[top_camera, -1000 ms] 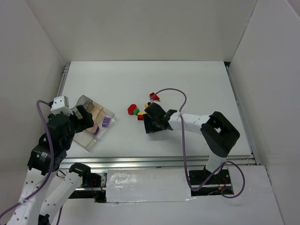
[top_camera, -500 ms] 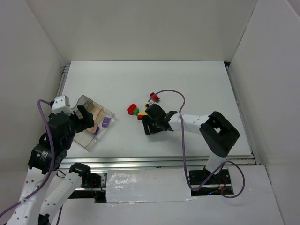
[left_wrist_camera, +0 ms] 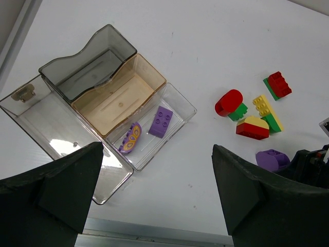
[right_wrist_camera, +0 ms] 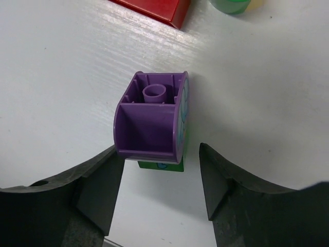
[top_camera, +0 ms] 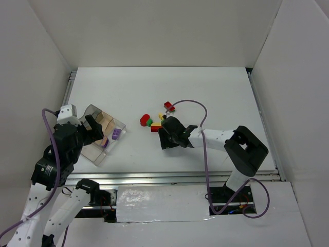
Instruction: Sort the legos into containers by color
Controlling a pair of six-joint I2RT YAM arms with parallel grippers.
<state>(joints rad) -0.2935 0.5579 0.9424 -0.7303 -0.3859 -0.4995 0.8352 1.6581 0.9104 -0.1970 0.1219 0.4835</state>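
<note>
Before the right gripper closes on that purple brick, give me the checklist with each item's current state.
1. The right gripper is open, one side each of the purple brick: ok.
2. Brick centred in the gap: not ok; it sits hard by one finger, with space at the other.
3. Brick free of neighbours: cannot tell; a green piece shows at its near edge.
4. Room in the tray compartment with the two purple pieces: ok.
5. Way over the tray free: not ok; the left gripper hangs open above it and might block a drop.
</note>
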